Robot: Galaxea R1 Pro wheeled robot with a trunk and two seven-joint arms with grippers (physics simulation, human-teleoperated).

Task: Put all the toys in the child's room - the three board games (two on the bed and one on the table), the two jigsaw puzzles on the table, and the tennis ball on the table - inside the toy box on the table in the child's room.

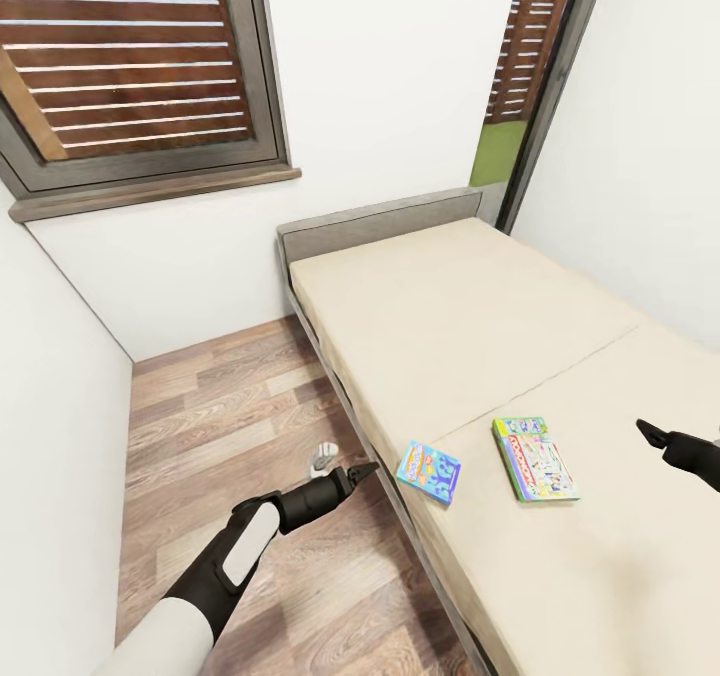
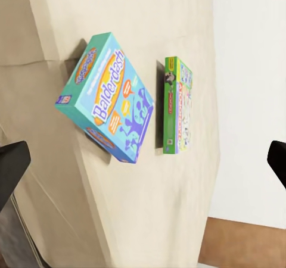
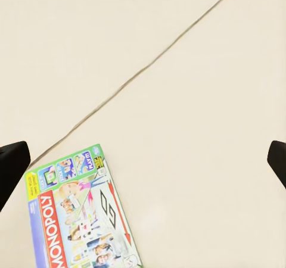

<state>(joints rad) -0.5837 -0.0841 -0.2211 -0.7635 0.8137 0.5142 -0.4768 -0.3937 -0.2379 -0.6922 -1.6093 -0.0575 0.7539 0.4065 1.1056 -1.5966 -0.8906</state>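
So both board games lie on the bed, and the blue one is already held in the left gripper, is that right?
Not quite. Both lie on the bed, but the head view shows the left gripper open and apart from the blue board game, beside the bed over the floor.

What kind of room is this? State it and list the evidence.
Most likely a small bedroom, perhaps a child's: a long beige mattress on a grey bed frame, two colourful cardboard board game boxes, one blue and one green, lying on it, and a wooden-slatted window.
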